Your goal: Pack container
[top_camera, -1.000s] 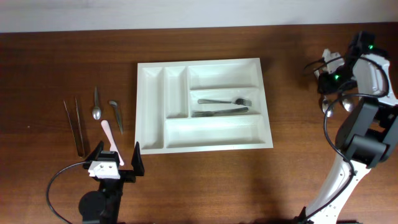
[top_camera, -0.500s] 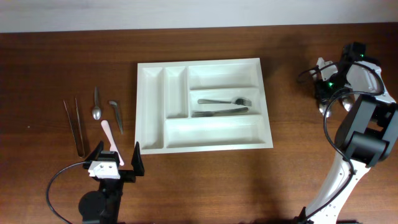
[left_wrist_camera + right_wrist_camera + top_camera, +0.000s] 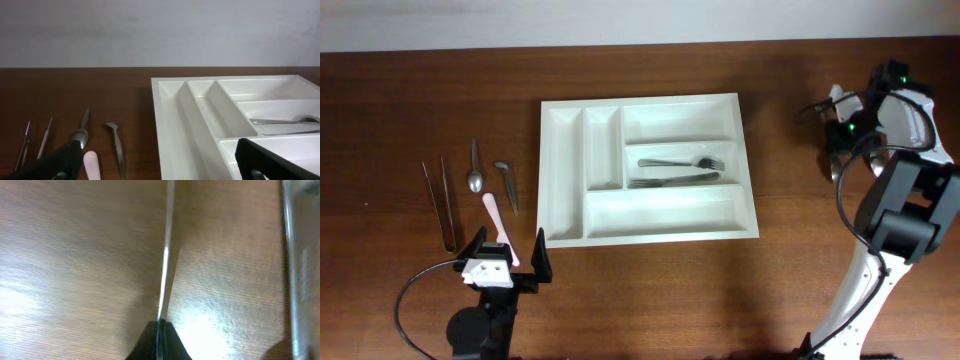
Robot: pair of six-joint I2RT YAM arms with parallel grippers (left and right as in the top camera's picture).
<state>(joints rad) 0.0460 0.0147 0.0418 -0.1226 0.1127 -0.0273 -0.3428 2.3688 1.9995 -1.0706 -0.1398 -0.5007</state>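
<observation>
The white container (image 3: 560,170) lies in the middle of the table, with two forks (image 3: 680,162) in its middle long compartment. It also shows in the left wrist view (image 3: 200,115). My left gripper (image 3: 508,243) is open and empty near the front left, its black fingers (image 3: 60,160) either side of a pink-handled utensil (image 3: 91,165). My right gripper (image 3: 159,330) is shut on a thin metal utensil (image 3: 167,255) close above the wood at the far right, away from the container. Its shiny end (image 3: 832,168) shows in the overhead view.
Left of the container lie a pair of metal tweezers (image 3: 440,200), a small spoon (image 3: 474,170), a bent metal utensil (image 3: 507,185) and the pink-handled one (image 3: 495,215). Another blurred metal piece (image 3: 295,255) runs along the right of the right wrist view.
My right wrist has shifted a little left with the metal utensil in it. The left arm and the container have not moved.
</observation>
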